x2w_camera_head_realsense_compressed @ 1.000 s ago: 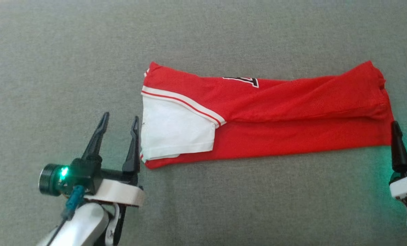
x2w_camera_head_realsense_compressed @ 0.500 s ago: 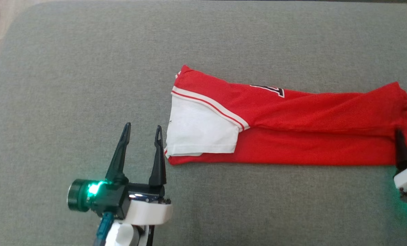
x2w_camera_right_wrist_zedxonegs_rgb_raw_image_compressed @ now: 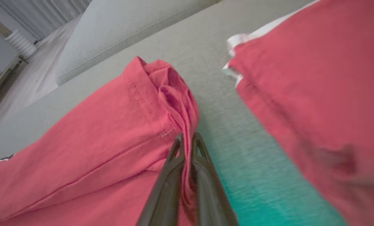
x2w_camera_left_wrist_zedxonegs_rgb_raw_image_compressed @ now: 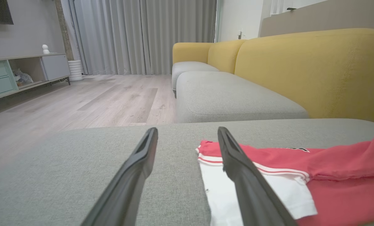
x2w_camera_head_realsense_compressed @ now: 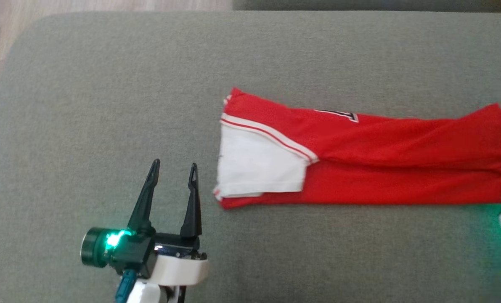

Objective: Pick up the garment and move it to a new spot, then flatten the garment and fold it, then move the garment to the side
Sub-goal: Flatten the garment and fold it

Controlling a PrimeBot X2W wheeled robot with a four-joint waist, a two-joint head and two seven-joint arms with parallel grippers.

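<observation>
One lengthwise fold looks done: red-and-white mesh jersey (x2w_camera_head_realsense_compressed: 359, 168), a strip on grey fabric cushion (x2w_camera_head_realsense_compressed: 107, 84). Right gripper (x2w_camera_right_wrist_zedxonegs_rgb_raw_image_compressed: 187, 135) pinches its three-o'clock hem; left gripper (x2w_camera_head_realsense_compressed: 174, 164), spread, hovers at its eight o'clock. Crosswise fold, side move remain.

A home living room: a yellow sofa (x2w_camera_left_wrist_zedxonegs_rgb_raw_image_compressed: 309, 69) with grey seat cushions (x2w_camera_left_wrist_zedxonegs_rgb_raw_image_compressed: 224, 100), floor-length grey curtains (x2w_camera_left_wrist_zedxonegs_rgb_raw_image_compressed: 143, 34) across the far wall, pale wood-plank floor (x2w_camera_left_wrist_zedxonegs_rgb_raw_image_compressed: 89, 103), and a low sideboard (x2w_camera_left_wrist_zedxonegs_rgb_raw_image_compressed: 23, 72) with pastel drawers and an open shelf.
</observation>
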